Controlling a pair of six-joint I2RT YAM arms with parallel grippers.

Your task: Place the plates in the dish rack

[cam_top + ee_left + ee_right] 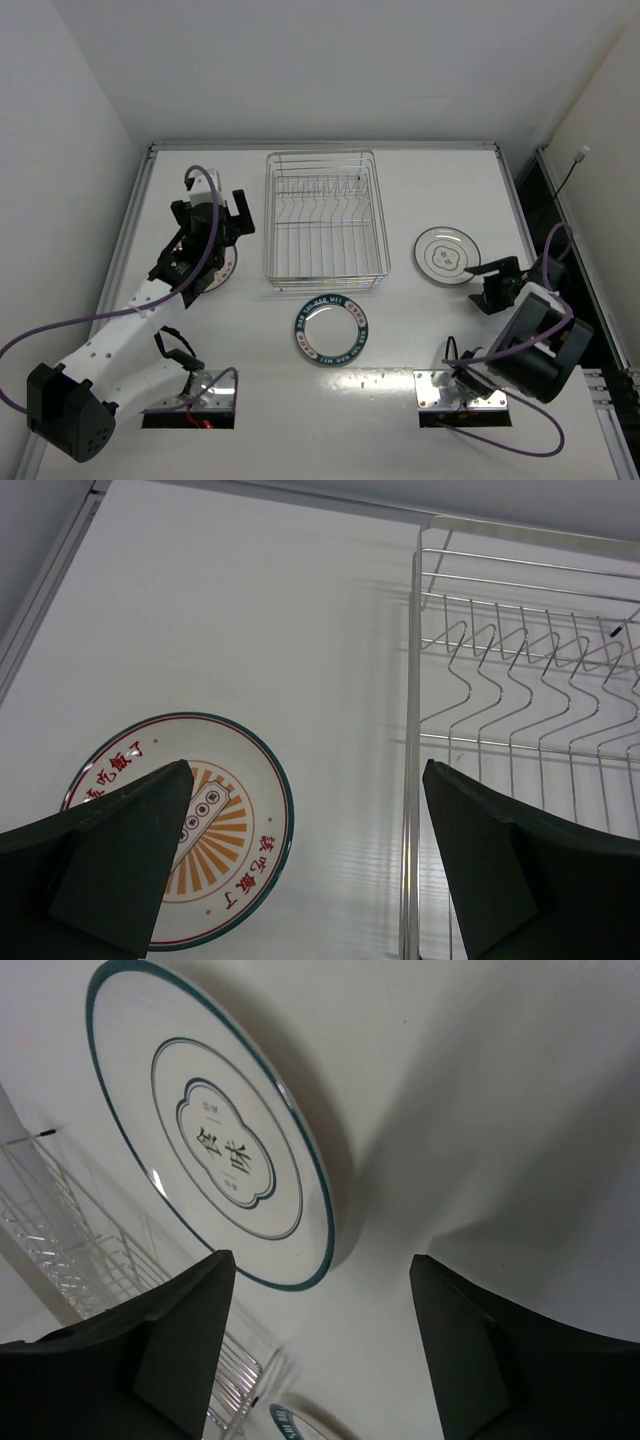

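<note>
Left gripper [218,205] and right gripper [482,285], two, both spread wide; orange plate [222,272], teal plate [333,330], ringed plate [447,256], three lying flat; one rack [326,283]; white table [430,180], white walls [300,60].

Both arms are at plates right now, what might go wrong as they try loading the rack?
The orange-patterned plate lies flat on the table, so the open left gripper may slip off its rim or shove it sideways. It also sits near the dish rack, so a tilted lift might clip the wire wall. The ring-marked plate by the open right gripper lies flat too, with the same slipping risk.
</note>
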